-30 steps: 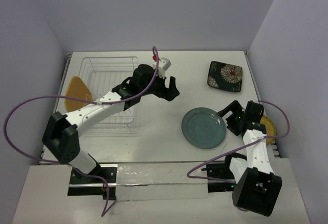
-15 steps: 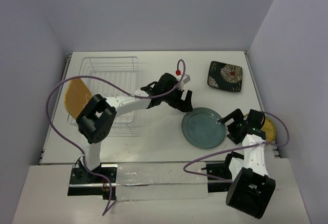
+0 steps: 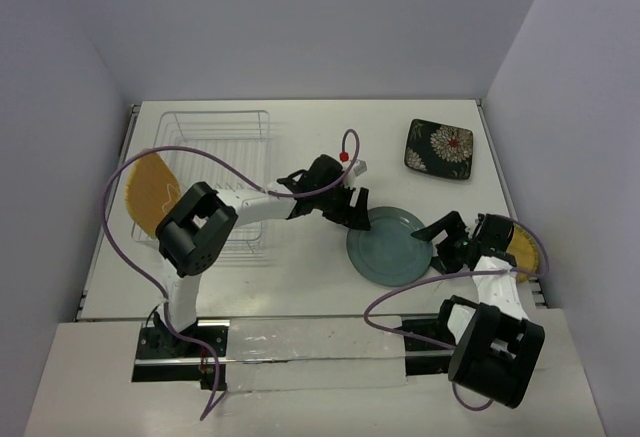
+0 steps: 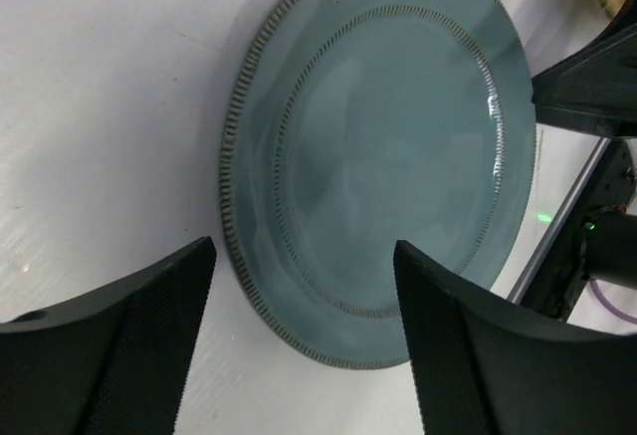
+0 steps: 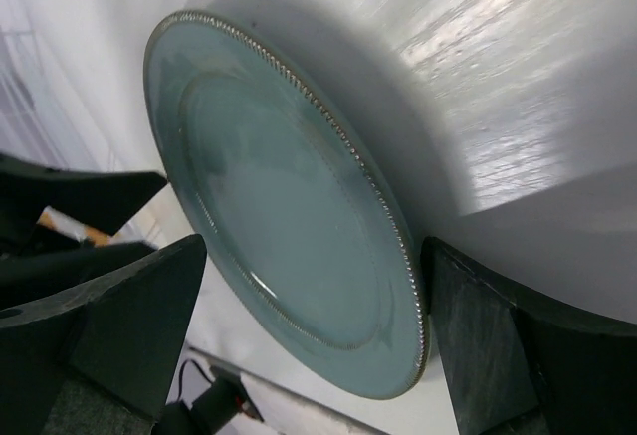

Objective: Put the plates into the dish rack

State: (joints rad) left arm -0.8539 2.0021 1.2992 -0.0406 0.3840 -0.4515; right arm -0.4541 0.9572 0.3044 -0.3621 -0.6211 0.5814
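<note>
Spreading across the whole scene is one white table (image 3: 300, 277), and on its far left part sits one dish rack (image 3: 215, 127) of white wire. Four plates are in view. The largest, a round teal-grey plate (image 3: 390, 252), lies flat on the table between the two arms. A black square plate (image 3: 440, 146) with a flower pattern lies well apart from it near the far right corner. A round yellow-tan plate (image 3: 148, 192) stands tilted at the rack's left side — inside the wires or just outside, I cannot tell. A woven tan plate (image 3: 527, 250) shows only in part behind the right arm, at the table's right edge. Two grippers meet the teal-grey plate: the left gripper (image 3: 358, 214) has wide jaws straddling its left rim, and the right gripper (image 3: 437, 247) — jaws also wide — straddles the opposite rim, gripping nothing.
</note>
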